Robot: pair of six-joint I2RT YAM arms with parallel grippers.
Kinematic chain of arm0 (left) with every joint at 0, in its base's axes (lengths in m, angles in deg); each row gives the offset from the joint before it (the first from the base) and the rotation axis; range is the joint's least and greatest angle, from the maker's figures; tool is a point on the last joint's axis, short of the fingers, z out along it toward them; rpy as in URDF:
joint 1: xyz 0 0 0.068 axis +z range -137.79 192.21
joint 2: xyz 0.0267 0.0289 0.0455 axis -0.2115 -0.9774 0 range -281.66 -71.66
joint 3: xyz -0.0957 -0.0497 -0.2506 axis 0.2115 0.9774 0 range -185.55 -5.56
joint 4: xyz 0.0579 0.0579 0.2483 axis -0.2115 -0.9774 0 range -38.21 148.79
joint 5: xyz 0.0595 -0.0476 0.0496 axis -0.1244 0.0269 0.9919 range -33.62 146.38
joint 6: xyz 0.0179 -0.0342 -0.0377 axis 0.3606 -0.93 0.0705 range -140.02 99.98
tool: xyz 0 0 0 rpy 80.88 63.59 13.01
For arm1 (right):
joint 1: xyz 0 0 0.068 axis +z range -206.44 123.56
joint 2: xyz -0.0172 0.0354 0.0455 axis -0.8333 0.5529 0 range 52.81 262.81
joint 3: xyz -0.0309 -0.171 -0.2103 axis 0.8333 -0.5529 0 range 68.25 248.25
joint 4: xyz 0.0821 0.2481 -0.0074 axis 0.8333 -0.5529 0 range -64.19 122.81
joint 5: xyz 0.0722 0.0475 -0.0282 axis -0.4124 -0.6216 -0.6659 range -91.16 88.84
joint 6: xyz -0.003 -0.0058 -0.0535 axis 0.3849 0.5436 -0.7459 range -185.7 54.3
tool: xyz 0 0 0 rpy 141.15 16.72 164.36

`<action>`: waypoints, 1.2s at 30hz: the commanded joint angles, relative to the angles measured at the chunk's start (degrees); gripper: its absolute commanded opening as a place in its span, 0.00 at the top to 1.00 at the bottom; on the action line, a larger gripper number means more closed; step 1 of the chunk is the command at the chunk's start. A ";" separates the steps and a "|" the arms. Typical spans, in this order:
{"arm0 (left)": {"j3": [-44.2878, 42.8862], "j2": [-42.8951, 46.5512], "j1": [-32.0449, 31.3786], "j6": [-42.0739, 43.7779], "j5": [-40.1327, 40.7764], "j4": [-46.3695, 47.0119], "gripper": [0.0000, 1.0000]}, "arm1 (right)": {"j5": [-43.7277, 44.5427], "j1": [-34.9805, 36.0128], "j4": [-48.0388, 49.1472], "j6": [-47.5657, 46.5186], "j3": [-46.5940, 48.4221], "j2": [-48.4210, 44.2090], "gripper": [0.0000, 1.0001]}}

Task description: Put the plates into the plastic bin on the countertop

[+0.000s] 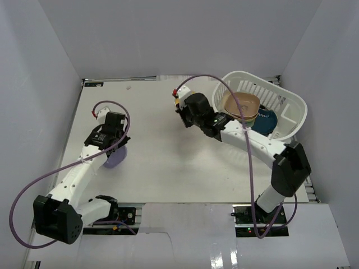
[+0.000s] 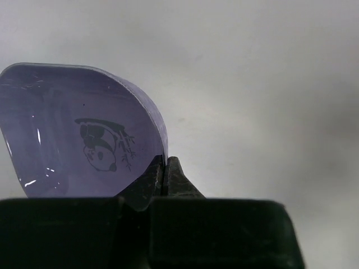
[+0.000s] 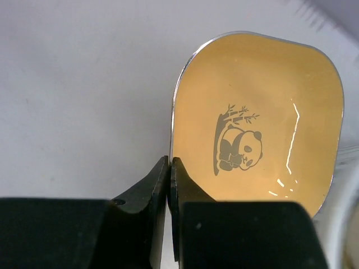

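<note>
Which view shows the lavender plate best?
Left wrist: the lavender plate is close up, panda print visible, rim pinched in the left claw. Top external shows only a sliver of it beneath the left arm. Right wrist shows the yellow plate instead.

White links (image 1: 73, 179), black joints (image 1: 56, 217); purple cables (image 1: 250, 168)

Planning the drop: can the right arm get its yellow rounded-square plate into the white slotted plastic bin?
Likely yes: the right gripper, shut on the yellow plate, sits close beside the open-topped bin, nothing between them.
</note>
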 commanded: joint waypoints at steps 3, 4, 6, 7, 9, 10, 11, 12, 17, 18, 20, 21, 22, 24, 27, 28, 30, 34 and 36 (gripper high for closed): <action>-20.61 -5.58 -14.28 3.89 1.59 4.36 1.00 | 6.37 -7.08 -4.97 -6.63 11.05 -9.09 0.92; -23.51 -7.80 -19.09 4.25 2.21 4.36 1.00 | 5.94 -8.76 -6.37 -6.81 11.14 -9.61 0.92; -32.30 -14.80 -25.60 6.08 4.57 4.44 1.00 | 3.93 -14.45 -7.26 -6.29 9.83 -10.32 0.92; -35.28 -17.37 -27.64 6.97 5.37 4.53 1.00 | 3.22 -16.23 -7.43 -6.02 9.13 -10.41 0.92; -43.78 -22.12 -30.29 8.72 6.43 4.71 1.00 | 1.38 -21.05 -7.61 -5.06 6.85 -10.50 0.92; -46.45 -26.84 -32.04 10.38 6.09 4.97 1.00 | -0.37 -22.21 -7.44 -4.79 6.23 -10.41 0.92; -49.26 -28.98 -32.84 11.01 5.91 4.97 1.00 | -0.56 -23.70 -7.78 -4.36 5.79 -10.15 0.92; -54.42 -31.00 -33.55 11.71 5.73 5.06 1.00 | -0.57 -24.24 -7.79 -4.26 4.91 -9.71 0.91; -69.13 -42.61 -37.15 15.41 5.74 5.15 1.00 | -6.19 -27.66 -8.14 -0.75 5.34 -9.09 0.67; -71.33 -44.01 -37.42 15.67 5.21 5.06 1.00 | -5.84 -28.02 -9.18 0.82 6.04 -9.52 0.58; -77.22 -47.61 -38.38 15.85 4.51 5.06 1.00 | -4.26 -29.24 -10.77 1.89 9.20 -10.32 0.33; -79.24 -48.85 -38.91 15.76 4.24 5.15 1.00 | -4.61 -31.51 -11.73 4.85 10.69 -11.36 0.28; -83.26 -50.08 -39.35 15.94 3.89 5.15 1.00 | -5.22 -33.10 -13.83 5.92 13.58 -11.90 0.26; -86.54 -53.60 -40.49 16.37 3.27 6.45 1.00 | -7.49 -39.16 -15.34 8.38 15.44 -14.96 0.29; -89.01 -56.58 -42.07 17.25 1.70 11.97 1.00 | -10.75 -48.38 -14.04 14.62 13.97 -21.88 0.48; -89.02 -57.12 -42.51 17.95 1.52 13.74 1.00 | -12.85 -50.06 -12.11 17.16 12.83 -23.75 0.66; -89.80 -59.74 -43.39 20.75 1.08 18.91 1.00 | -15.67 -53.85 -10.43 19.11 9.75 -28.24 0.81; -96.83 -66.68 -43.40 24.10 -2.08 22.19 1.00 | -19.45 -55.53 -9.02 22.10 7.02 -32.02 0.91; -95.09 -67.93 -43.40 25.07 -3.31 27.09 1.00 | -20.95 -55.62 -7.96 23.42 5.96 -33.43 0.91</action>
